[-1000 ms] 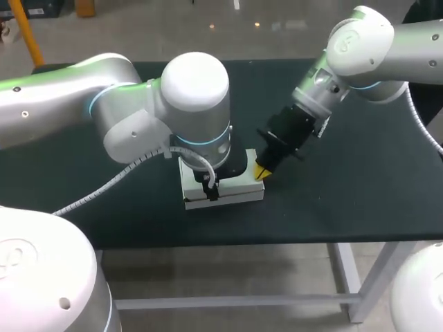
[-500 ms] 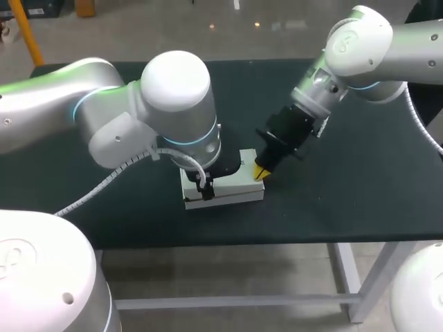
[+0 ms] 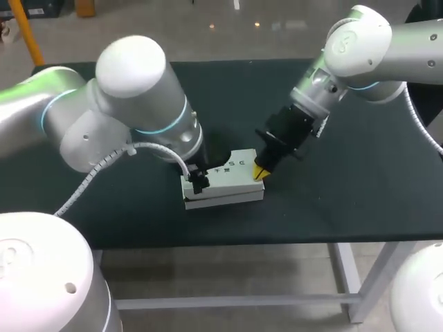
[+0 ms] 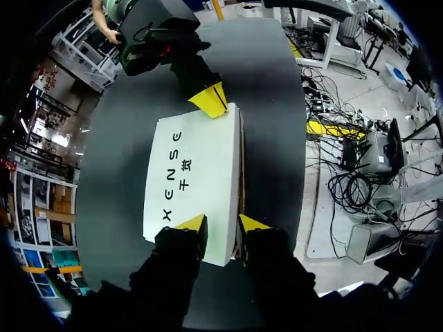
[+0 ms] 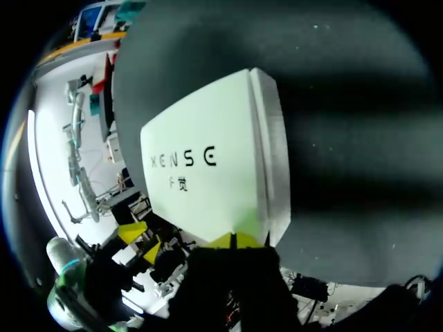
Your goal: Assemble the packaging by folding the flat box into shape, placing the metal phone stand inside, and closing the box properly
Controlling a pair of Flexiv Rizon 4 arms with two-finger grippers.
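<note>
- The left pincer (image 4: 221, 225) is partly open. Its two yellow tips (image 4: 190, 223) stand a little apart at one end of the white box (image 4: 194, 173). One tip is over the lid (image 4: 187, 131) and the other is just beside the long side wall, with the box's corner in the gap between them. It has hold of nothing.
- The right pincer (image 3: 259, 171) has its yellow tips brought together into a single wedge, with a thin edge of the box most likely held between them. The wedge touches the upper edge of the box's opposite end.
- The box lies flat between the two pincers with its lid on top. The lid carries dark print, and a thin seam of brown card shows along one long side.
- The left arm (image 3: 118, 117) comes in from the left. Its large white joint hangs over the table's left half, with a blue ring glowing at the wrist. A white ribbed cable (image 3: 97, 183) loops from the arm down to the pincer.
- The right arm (image 3: 360, 48) comes in from the far right corner and slants down toward the box. It ends in a black wrist section.
- The table (image 3: 346, 194) has a dark, matt, even top. The box sits nearer the robot's edge than the far edge, roughly midway across.
- Pale metal legs (image 3: 344, 273) and a crossbar show under the near edge.
</note>
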